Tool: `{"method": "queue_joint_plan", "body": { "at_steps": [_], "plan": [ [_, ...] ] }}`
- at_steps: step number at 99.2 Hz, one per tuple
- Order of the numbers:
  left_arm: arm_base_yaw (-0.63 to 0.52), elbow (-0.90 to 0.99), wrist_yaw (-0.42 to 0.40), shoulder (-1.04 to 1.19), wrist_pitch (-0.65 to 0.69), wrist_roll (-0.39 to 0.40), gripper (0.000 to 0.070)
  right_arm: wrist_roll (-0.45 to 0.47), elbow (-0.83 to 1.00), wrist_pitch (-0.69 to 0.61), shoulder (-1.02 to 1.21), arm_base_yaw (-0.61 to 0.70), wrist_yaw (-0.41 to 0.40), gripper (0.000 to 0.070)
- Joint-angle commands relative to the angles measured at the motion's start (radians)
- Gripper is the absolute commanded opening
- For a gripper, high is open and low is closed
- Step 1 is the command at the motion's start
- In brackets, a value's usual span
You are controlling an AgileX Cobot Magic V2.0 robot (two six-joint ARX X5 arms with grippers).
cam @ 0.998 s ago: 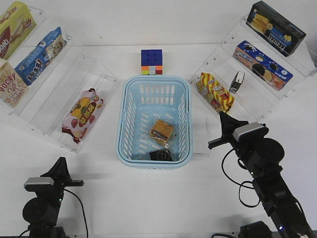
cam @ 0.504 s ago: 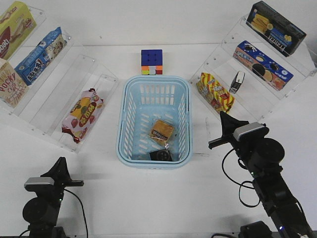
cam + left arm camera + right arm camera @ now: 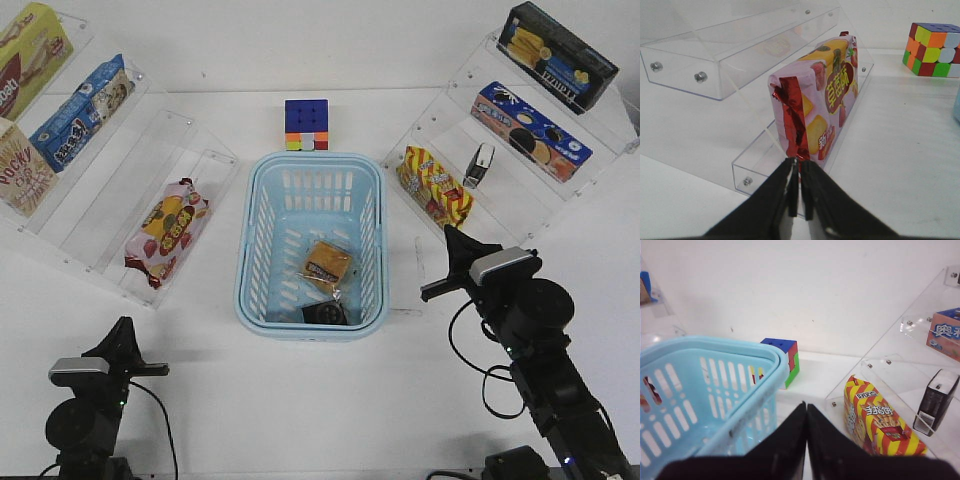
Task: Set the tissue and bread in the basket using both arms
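Note:
The light blue basket [image 3: 250, 262] stands mid-table; its near wall also shows in the right wrist view [image 3: 715, 390]. The bread [image 3: 328, 264], tan in clear wrap, lies on the basket floor. The tissue [image 3: 325, 314], a small dark pack, lies just in front of it by the basket's near wall. My left gripper [image 3: 158, 370] is shut and empty, low at the front left; in the left wrist view [image 3: 796, 164] it points at a pink snack bag [image 3: 822, 107]. My right gripper [image 3: 430, 291] is shut and empty, right of the basket [image 3: 806, 409].
Clear tiered shelves stand on both sides, holding snack boxes. The pink snack bag [image 3: 166, 230] is on the left one. A red-and-yellow snack bag [image 3: 434, 186] and a small black-and-white box [image 3: 480, 165] are on the right one. A colour cube [image 3: 306, 125] sits behind the basket.

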Motion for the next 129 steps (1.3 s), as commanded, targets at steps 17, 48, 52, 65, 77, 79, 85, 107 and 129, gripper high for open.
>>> {"method": "queue_joint_plan", "body": {
  "at_steps": [17,48,52,65,77,79,85,107,129],
  "plan": [
    [0.001,-0.02,-0.004,-0.001,0.018,0.01,0.0001,-0.217,-0.216,0.1,-0.209,0.002,0.035,0.0],
    [0.001,-0.02,-0.004,-0.001,0.018,0.01,0.0001,-0.239,-0.587,0.003,-0.666,-0.102,0.094,0.0],
    [0.001,-0.02,-0.004,-0.001,0.018,0.01,0.0001,-0.238,-0.615,-0.021,-0.713,-0.117,0.094,0.0],
    [0.0,-0.02,-0.004,-0.001,0.017,0.01,0.0001,-0.211,-0.657,-0.123,-0.823,-0.165,0.098,0.0],
    [0.0,-0.02,-0.004,-0.001,0.017,0.009,0.0001,-0.172,-0.657,-0.181,-0.817,-0.203,0.099,0.0],
    [0.001,-0.02,-0.004,-0.001,0.018,0.01,0.0001,-0.159,-0.657,-0.181,-0.817,-0.207,0.105,0.0],
    [0.001,-0.02,-0.004,-0.001,0.019,0.009,0.0001,-0.136,-0.657,-0.181,-0.817,-0.214,0.119,0.0],
    [0.0,-0.02,-0.004,-0.001,0.021,0.009,0.0001,-0.133,-0.657,-0.162,-0.817,-0.214,0.124,0.0],
    [0.0,-0.02,-0.004,-0.001,0.021,0.009,0.0001,-0.133,-0.656,-0.141,-0.817,-0.214,0.122,0.0]
  ]
}}
